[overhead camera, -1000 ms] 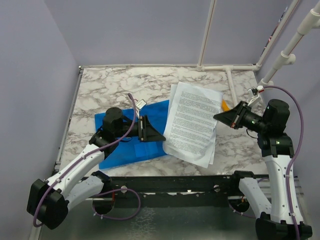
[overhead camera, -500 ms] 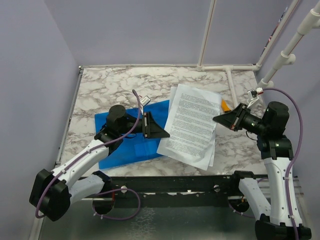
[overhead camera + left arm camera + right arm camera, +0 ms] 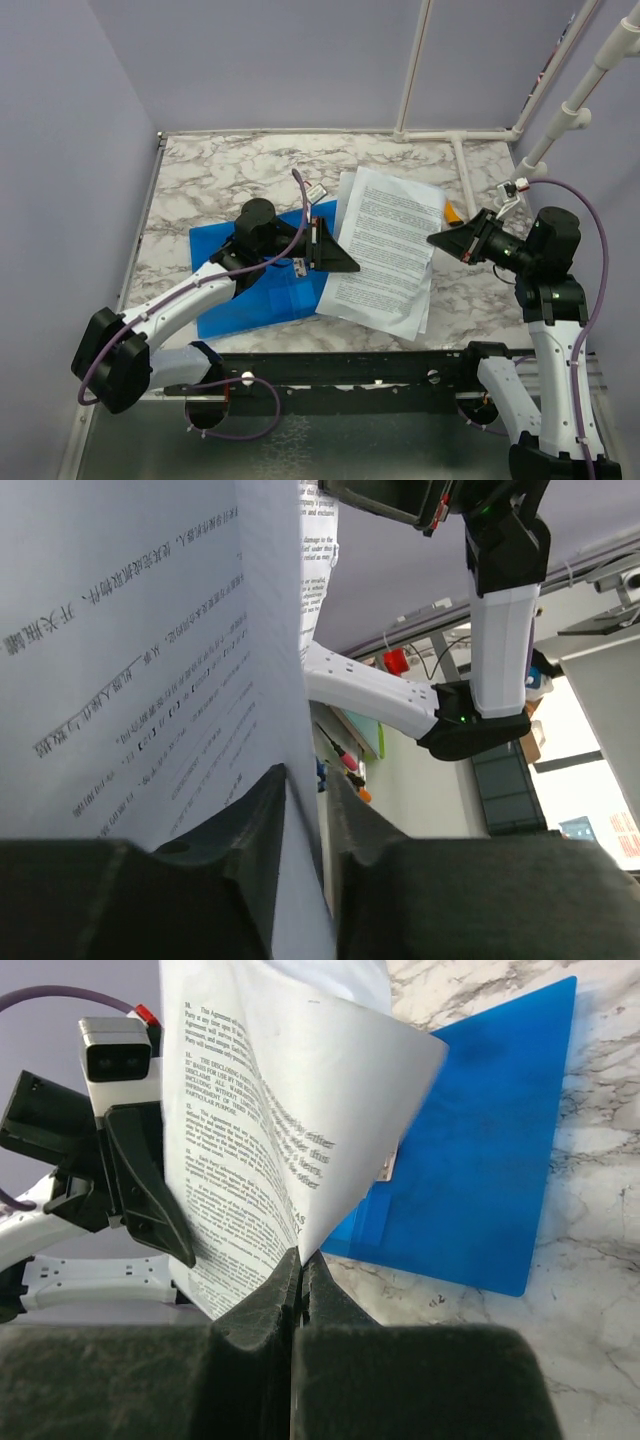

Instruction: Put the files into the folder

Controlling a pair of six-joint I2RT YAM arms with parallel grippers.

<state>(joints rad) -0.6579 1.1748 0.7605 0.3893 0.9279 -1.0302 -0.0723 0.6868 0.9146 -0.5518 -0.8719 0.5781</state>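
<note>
The files (image 3: 385,250) are white printed sheets held above the marble table, to the right of the blue folder (image 3: 250,285). My right gripper (image 3: 437,240) is shut on their right edge; in the right wrist view its jaws (image 3: 300,1257) pinch the files (image 3: 270,1110) with the folder (image 3: 490,1160) flat beyond. My left gripper (image 3: 350,265) reaches over the folder to the sheets' left edge. In the left wrist view the files (image 3: 150,660) pass between its jaws (image 3: 307,775), which stand narrowly open with a slit beside the paper.
An orange object (image 3: 452,212) lies on the table (image 3: 220,170) behind the sheets' right side. White pipes (image 3: 415,70) rise at the back and right. A small white label (image 3: 385,1165) sits on the folder. The left arm (image 3: 180,310) crosses the folder's far part.
My left gripper has moved right across the folder to the files' left edge, and its jaws have narrowed around the paper. The right gripper keeps its grip and has barely moved.
</note>
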